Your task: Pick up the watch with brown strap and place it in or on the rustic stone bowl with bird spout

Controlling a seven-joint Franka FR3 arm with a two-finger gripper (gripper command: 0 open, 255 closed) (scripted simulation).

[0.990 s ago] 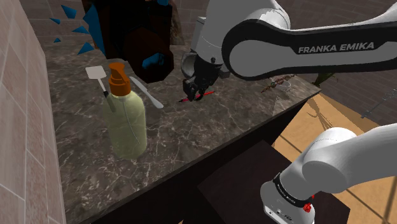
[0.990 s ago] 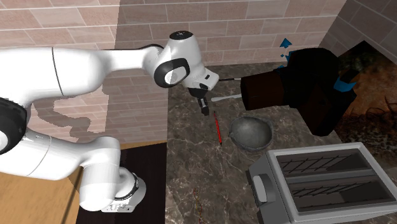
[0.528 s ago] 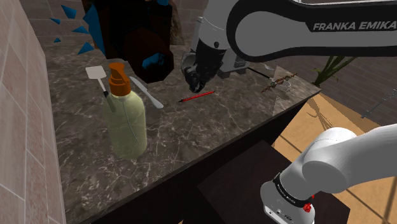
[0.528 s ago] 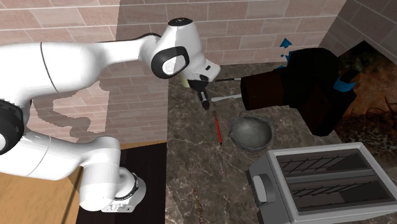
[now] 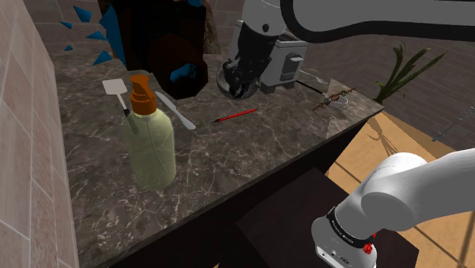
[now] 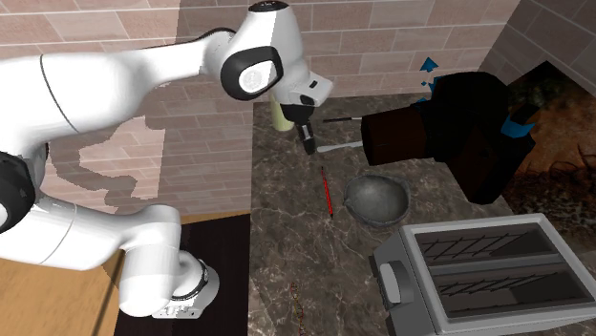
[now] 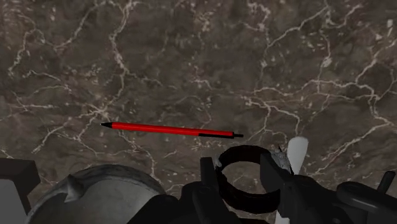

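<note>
My gripper (image 7: 245, 177) is shut on the watch (image 7: 245, 153), whose strap shows as a dark loop clasped between the two fingers (image 7: 208, 175). It hangs above the dark marble counter (image 7: 191, 57). The grey stone bowl (image 7: 95, 198) lies just beside the gripper, close to one finger. In the shoulder view the gripper (image 5: 237, 89) hovers by the bowl's rim (image 5: 226, 78). From the second exterior view the gripper (image 6: 308, 145) sits up and left of the bowl (image 6: 377, 200).
A red pen (image 5: 234, 116) lies on the counter just past the gripper. A soap bottle (image 5: 148, 137), a white spatula (image 5: 114, 87) and a spoon (image 5: 175, 110) stand toward the wall. A toaster (image 6: 478, 267) is beside the bowl, with a dark bulky object (image 6: 449, 124) behind it.
The gripper has risen from the counter near the red pen, carrying the watch, and now sits higher beside the bowl. The pen has stayed put.
</note>
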